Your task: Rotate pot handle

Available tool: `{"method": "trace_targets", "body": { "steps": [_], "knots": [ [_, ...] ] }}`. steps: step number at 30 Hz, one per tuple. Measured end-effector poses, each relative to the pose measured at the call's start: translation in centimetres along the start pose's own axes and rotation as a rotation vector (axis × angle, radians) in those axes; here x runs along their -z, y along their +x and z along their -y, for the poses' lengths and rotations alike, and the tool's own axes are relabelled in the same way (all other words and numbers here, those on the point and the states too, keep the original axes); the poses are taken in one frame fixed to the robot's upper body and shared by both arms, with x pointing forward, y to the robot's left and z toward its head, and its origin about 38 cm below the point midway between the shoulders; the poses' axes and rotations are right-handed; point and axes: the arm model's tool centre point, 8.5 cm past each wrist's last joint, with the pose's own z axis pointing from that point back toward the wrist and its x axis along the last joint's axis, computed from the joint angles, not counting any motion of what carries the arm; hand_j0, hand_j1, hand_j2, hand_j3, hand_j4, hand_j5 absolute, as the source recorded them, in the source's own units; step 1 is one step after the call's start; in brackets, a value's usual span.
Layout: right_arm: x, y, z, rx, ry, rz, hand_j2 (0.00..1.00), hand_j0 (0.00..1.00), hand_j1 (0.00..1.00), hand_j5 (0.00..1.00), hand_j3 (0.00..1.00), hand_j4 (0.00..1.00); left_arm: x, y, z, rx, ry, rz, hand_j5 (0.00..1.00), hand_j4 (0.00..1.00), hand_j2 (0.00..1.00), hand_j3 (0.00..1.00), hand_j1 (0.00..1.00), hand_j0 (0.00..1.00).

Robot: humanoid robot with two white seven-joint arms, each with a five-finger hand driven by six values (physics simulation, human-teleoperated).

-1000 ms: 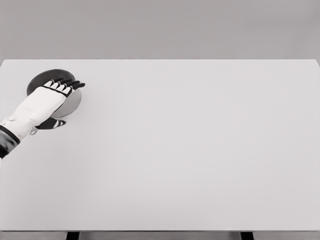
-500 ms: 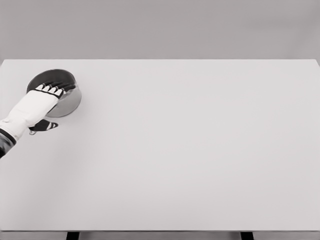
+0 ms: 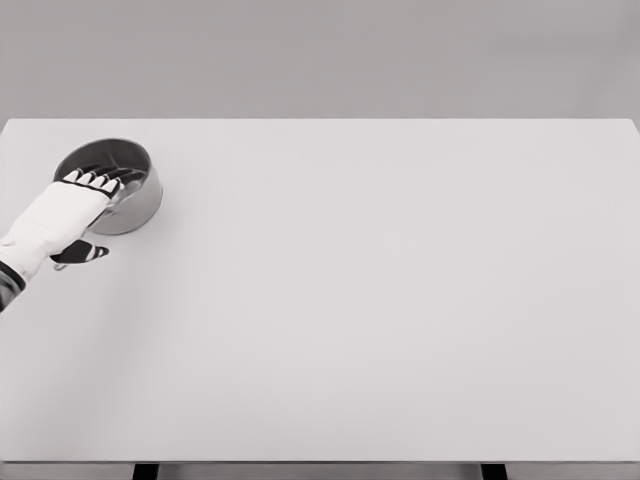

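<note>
Pot (image 3: 125, 190): metal, at bench (image 3: 400, 300) far left corner; handle mostly hidden under the hand. Left hand (image 3: 62, 215): over near rim, fingers (image 3: 100, 180) hooked inside, thumb outside, apparently gripping the handle. Rotation progress: cannot be judged; likely unfinished.

A pot (image 3: 135, 195) sits on the table (image 3: 380, 300), far out toward ten o'clock from the middle, near the left edge and closer to the back edge than the front. The left hand (image 3: 62, 218) comes in from the left edge and lies over the pot's eight o'clock side. Its fingers (image 3: 100, 178) reach over the rim and point toward two o'clock, into the pot. The thumb (image 3: 82, 253) sticks out just in front of the pot, at about seven o'clock from it.
</note>
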Motion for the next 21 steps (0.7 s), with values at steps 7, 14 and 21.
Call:
{"method": "trace_targets", "body": {
  "steps": [7, 14, 21],
  "knots": [
    [0.0, 0.0, 0.0, 0.000, 0.000, 0.000, 1.00, 1.00, 1.00, 1.00, 1.00, 1.00, -0.2, -0.3, -0.2, 0.011, -0.004, -0.004, 1.00, 1.00, 1.00, 1.00, 1.00, 1.00],
    [0.0, 0.0, 0.0, 0.000, 0.000, 0.000, 1.00, 1.00, 1.00, 1.00, 1.00, 1.00, -0.2, -0.8, -0.1, 0.015, -0.011, -0.017, 1.00, 1.00, 1.00, 1.00, 1.00, 1.00],
    [0.0, 0.0, 0.0, 0.000, 0.000, 0.000, 1.00, 1.00, 1.00, 1.00, 1.00, 1.00, -0.3, -1.3, 0.1, 0.015, -0.016, -0.031, 1.00, 1.00, 1.00, 1.00, 1.00, 1.00]
  ]
}}
